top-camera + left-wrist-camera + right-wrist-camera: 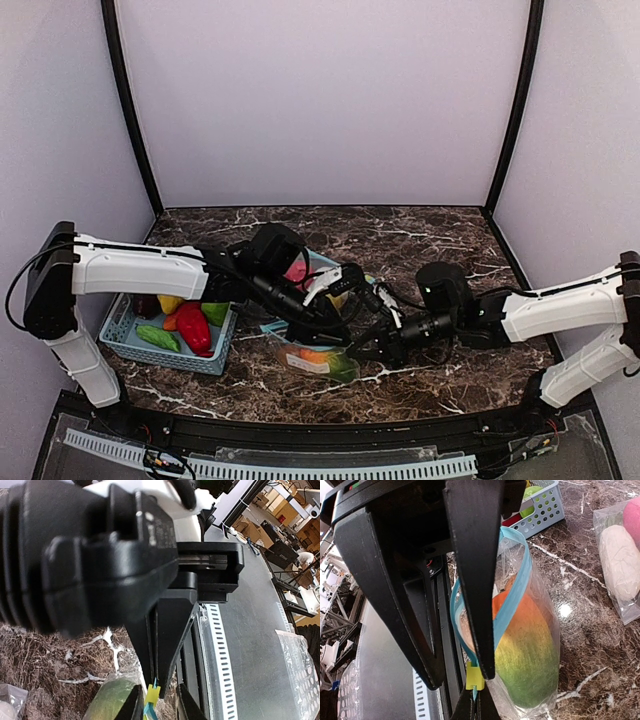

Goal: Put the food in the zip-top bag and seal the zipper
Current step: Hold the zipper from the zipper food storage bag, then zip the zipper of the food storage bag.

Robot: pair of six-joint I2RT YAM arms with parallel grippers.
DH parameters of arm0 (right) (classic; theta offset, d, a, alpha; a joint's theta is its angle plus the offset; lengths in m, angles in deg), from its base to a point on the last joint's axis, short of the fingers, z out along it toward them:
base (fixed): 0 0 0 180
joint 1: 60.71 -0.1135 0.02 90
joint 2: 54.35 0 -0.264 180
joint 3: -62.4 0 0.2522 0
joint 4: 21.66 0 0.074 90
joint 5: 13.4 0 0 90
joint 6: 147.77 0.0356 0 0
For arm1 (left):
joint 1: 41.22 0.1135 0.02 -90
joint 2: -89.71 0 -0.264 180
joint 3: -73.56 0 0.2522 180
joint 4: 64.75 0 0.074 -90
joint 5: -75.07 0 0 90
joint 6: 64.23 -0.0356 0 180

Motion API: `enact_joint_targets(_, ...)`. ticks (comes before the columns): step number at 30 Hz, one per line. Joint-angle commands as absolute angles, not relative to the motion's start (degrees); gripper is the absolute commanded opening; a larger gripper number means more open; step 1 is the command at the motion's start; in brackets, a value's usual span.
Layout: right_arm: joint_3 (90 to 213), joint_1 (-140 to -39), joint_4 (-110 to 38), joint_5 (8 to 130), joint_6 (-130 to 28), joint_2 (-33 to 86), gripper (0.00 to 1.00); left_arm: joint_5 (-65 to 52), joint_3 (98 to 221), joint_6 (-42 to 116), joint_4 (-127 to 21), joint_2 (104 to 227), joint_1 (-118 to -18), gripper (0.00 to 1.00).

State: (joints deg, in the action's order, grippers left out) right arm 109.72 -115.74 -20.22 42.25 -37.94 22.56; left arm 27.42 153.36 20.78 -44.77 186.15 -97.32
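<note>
Food is spread over several places on the worktop (pixel 430 240). The teal basket (pixel 122 340) holds a red piece (pixel 193 325) and green, yellow and orange ones. A second clear bag (pixel 630 612) lies well apart with a cream piece and a pink piece inside. The zip-top bag (pixel 540 605) under my end effectors contains one orange-to-green fruit (pixel 525 650).

End effector state:
- Left end effector (pixel 461 672): jaws partly open, gripping nothing. One finger (pixel 475 580) stands in the bag mouth and the teal zipper track (pixel 520 580) loops around it.
- Right end effector (pixel 159 707): tips pinched on the end of the zip-top bag, just beside the yellow slider (pixel 474 676).

Step in hand, as I judge it: getting ready to seal, with the mouth still open and the zipper unsealed.

Next move: close my left end effector on the bag mouth. Before sealing, withdraw the left finger so the slider can run the full track.
</note>
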Motion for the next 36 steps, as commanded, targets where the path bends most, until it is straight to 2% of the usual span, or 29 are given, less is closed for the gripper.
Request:
enact_joint_targets(1, 109.4, -114.9, -16.0, 42.1, -37.6, 21.1, 0.0, 26.7, 154.4, 19.5, -40.2, 187.2, -98.6, 0.22)
enact_joint_targets(10, 107.9, -114.5, -13.9, 42.3, -36.5, 19.6, 0.0, 25.9, 154.3, 19.8, -39.8, 188.3, -99.2, 0.18)
enact_joint_targets(23, 107.7, -114.2, -14.5, 43.7, -36.2, 18.9, 0.0, 26.0, 154.6, 20.7, -39.7, 188.9, -100.0, 0.02)
enact_joint_targets(36, 106.5, -113.5, -20.7, 48.7, -37.7, 14.8, 0.0, 22.0, 156.1, 17.9, -33.4, 187.2, -99.9, 0.01)
